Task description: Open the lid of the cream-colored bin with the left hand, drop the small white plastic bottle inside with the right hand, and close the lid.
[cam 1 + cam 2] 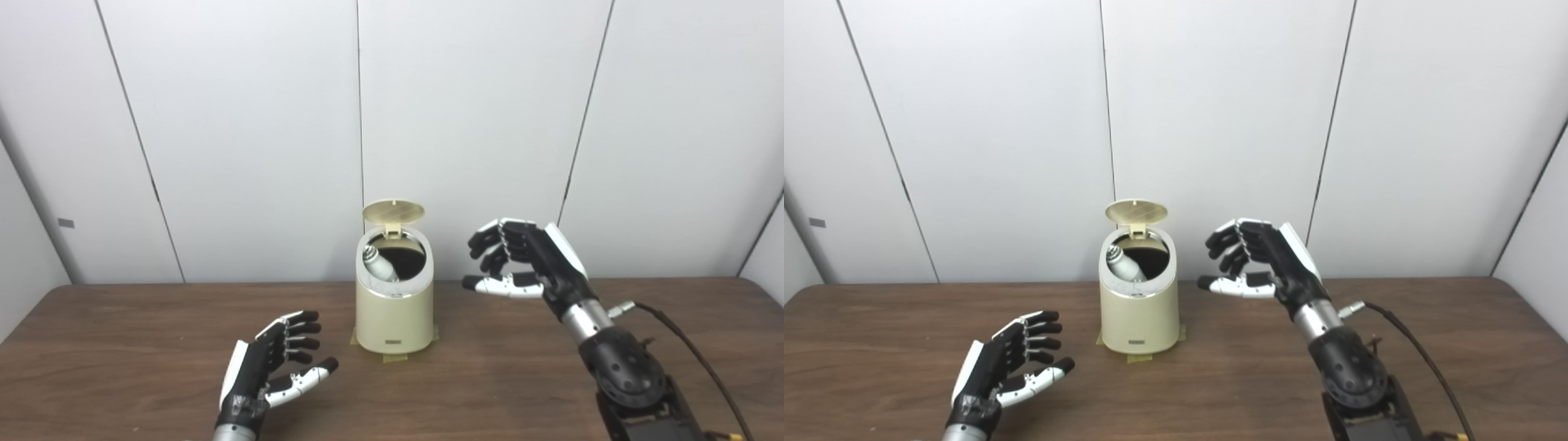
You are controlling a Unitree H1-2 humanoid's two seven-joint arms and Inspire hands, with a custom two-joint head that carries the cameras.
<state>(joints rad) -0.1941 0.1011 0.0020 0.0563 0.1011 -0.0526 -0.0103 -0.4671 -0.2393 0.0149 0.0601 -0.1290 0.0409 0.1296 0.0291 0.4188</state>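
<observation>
The cream-colored bin (pixel 394 318) stands mid-table, taped down at its base. Its round lid (pixel 393 211) is tipped up at the back, leaving the mouth uncovered. Inside, the small white bottle (pixel 378 263) leans against the left wall, its top showing through the open mouth. My left hand (pixel 275 361) rests low in front and to the left of the bin, fingers spread, holding nothing. My right hand (pixel 520 260) hovers to the right of the bin at rim height, fingers curled loosely and apart, also holding nothing.
The brown wooden table (pixel 122 343) runs across the view, backed by a white panelled wall (pixel 245 122). A black cable (pixel 692 349) trails from my right wrist toward the lower right.
</observation>
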